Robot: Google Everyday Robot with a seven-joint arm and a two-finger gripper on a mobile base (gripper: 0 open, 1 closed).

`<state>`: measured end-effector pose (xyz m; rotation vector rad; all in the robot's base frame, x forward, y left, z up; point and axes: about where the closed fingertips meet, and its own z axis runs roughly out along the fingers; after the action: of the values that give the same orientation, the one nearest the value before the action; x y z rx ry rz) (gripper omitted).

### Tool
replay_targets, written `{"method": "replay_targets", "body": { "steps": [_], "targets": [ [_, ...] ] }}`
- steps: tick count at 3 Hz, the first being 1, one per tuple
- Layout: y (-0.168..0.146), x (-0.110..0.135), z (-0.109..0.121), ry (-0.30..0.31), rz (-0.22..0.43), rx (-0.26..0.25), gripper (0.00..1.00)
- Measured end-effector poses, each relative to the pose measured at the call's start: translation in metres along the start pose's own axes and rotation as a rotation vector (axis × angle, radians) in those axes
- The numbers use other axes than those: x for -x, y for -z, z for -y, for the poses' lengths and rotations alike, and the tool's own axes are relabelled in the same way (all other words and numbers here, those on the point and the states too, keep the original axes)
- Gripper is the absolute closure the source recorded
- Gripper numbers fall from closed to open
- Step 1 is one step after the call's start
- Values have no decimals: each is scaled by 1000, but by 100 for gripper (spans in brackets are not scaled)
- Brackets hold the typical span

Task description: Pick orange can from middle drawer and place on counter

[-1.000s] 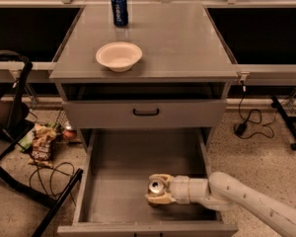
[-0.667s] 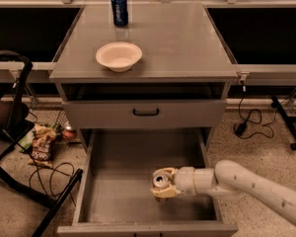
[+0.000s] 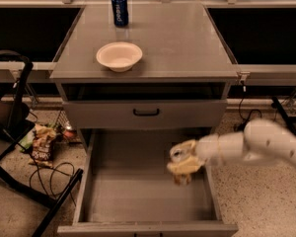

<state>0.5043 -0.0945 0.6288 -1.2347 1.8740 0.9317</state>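
The orange can is held in my gripper, lifted above the floor of the open middle drawer, over its right half. Its silver top shows at the upper left; its body is mostly covered by the yellowish fingers. My white arm comes in from the right. The counter is the grey cabinet top above, behind the drawer.
A cream bowl sits on the counter's left front and a dark blue can at its back left. A closed drawer with a dark handle is above the open one. Snack bags, cables and a black frame lie on the floor at left.
My gripper has risen with the orange can from the drawer floor and moved up and slightly back; the arm has lifted to the right of the drawer.
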Motion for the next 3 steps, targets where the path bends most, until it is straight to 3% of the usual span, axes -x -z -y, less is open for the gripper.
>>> {"method": "replay_targets", "body": {
  "steps": [1, 2, 3],
  "targets": [
    [74, 88, 22, 6, -50, -49, 100],
    [110, 123, 32, -8, -52, -67, 100],
    [110, 123, 32, -8, -51, -67, 100]
  ]
}}
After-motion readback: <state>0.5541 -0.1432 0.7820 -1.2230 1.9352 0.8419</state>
